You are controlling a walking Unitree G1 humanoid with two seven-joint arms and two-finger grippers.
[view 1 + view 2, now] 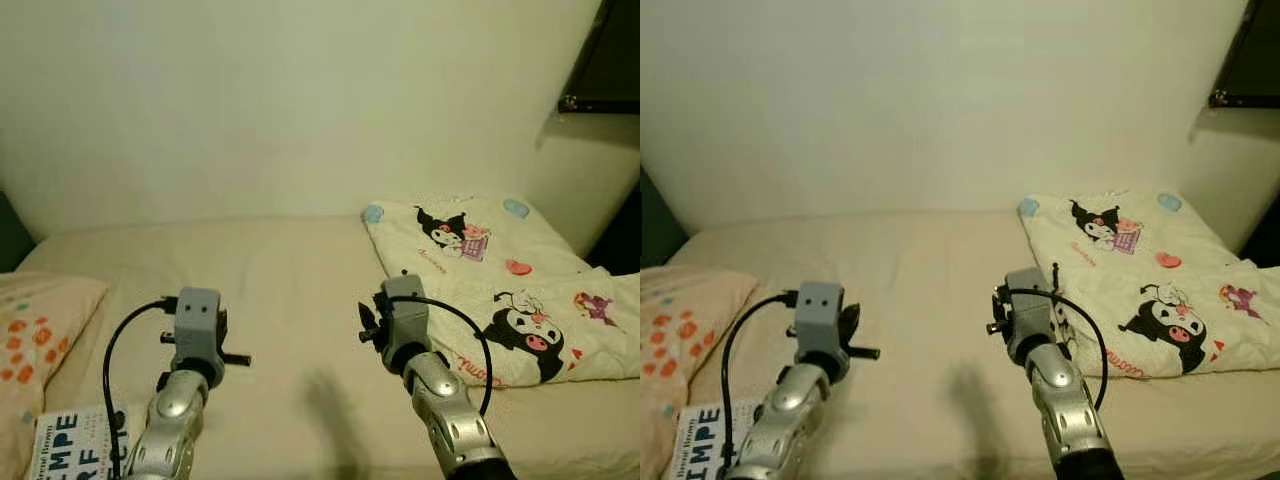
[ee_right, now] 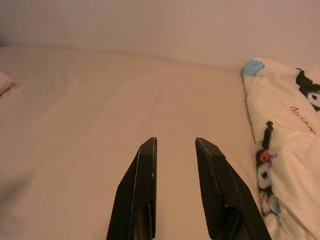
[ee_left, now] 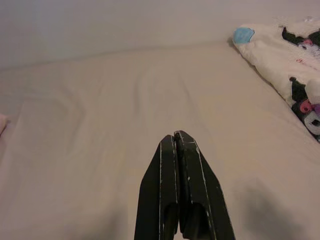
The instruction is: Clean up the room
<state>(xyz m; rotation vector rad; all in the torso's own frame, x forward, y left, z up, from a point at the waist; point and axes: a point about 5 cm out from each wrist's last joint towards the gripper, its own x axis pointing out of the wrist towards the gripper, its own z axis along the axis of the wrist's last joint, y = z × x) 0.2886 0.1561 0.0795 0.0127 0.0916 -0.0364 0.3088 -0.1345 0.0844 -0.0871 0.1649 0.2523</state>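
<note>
A folded white blanket [image 1: 510,290], printed with black cartoon characters and small pink, blue and purple motifs, is laid flat on the right side of the beige bed [image 1: 290,290], its far edge close to the wall. A peach pillow [image 1: 35,330] with orange flower prints is seen at the left edge of the bed. Just in front of the pillow, a white book [image 1: 70,445] with large dark lettering is partly visible, lying flat.
</note>
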